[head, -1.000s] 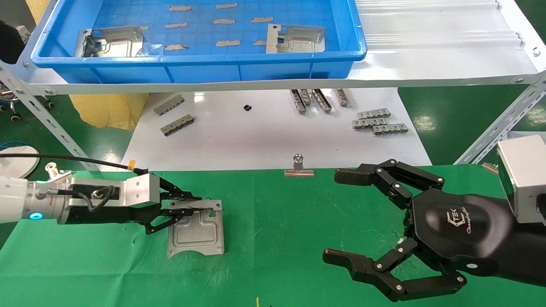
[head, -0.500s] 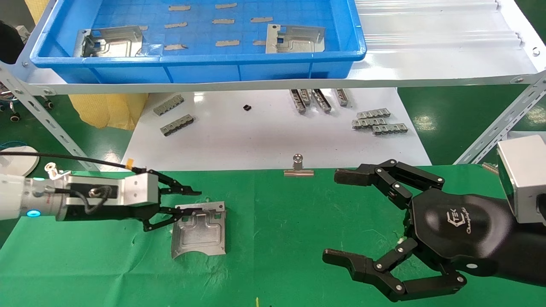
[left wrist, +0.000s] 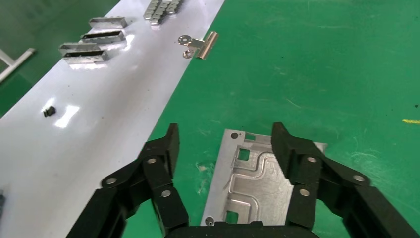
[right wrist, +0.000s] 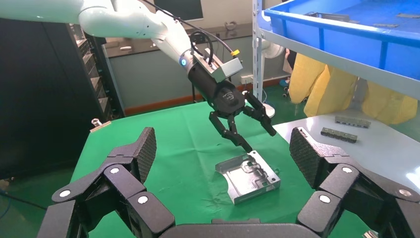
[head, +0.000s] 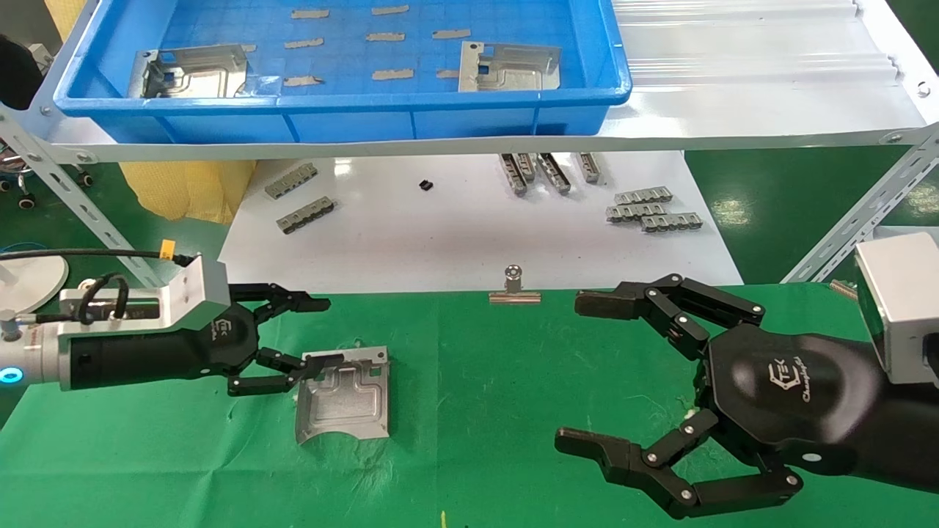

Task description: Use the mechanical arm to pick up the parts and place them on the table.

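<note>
On the green table [head: 477,381], toward its left side, the left gripper [head: 312,331] hangs spread wide over one part [head: 343,396], its jaws released and holding nothing. From the head view one finger [head: 293,363] reaches the plate's near corner; whether it touches cannot be told. The left wrist view shows the plate [left wrist: 257,178] lying flat on the cloth between the two spread fingers, embossed side up. Two more parts sit in the blue bin [head: 440,117] on the shelf above: one [head: 192,71] at its left end, another [head: 508,66] right of centre, among grey tape patches. Between bin and table lies a white board [head: 455,235] carrying toothed strips [head: 653,211] and a small black piece [head: 425,185]. A binder clip [head: 514,287] pins the cloth's far edge. The right gripper [head: 579,370] is parked high over the table's right side, jaws fully spread and empty, well apart from the plate.
</note>
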{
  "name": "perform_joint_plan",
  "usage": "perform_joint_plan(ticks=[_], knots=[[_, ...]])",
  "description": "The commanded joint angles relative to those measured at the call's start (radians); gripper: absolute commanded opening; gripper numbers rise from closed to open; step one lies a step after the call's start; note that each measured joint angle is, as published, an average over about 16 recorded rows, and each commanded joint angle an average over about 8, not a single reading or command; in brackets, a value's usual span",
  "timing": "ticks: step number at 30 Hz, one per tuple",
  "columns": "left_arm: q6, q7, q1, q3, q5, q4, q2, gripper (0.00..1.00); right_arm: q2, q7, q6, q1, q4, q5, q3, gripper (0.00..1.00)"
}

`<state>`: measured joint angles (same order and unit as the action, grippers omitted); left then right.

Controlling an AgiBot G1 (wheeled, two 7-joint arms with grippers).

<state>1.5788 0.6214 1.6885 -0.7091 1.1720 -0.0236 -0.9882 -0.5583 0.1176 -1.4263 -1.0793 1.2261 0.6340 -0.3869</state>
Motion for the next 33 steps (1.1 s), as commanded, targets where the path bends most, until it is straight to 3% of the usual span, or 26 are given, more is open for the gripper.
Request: perform_joint_plan(ticks=[1, 10, 33], knots=[[0.005, -0.013, -0.004, 0.007, -0.01, -0.014, 0.002, 1.0, 0.0, 0.0, 0.0, 0.0, 0.0, 0.0, 0.0, 1.0], [-0.003, -0.018, -0.017, 0.011, -0.011, 0.038, 0.01, 1.0, 0.0, 0.0, 0.0, 0.0, 0.0, 0.0, 0.0, 1.0], [-0.033, -0.32, -0.245, 0.171, -0.176, 0.521, 0.15, 1.0, 0.0, 0.0, 0.0, 0.0, 0.0, 0.0, 0.0, 1.0]])
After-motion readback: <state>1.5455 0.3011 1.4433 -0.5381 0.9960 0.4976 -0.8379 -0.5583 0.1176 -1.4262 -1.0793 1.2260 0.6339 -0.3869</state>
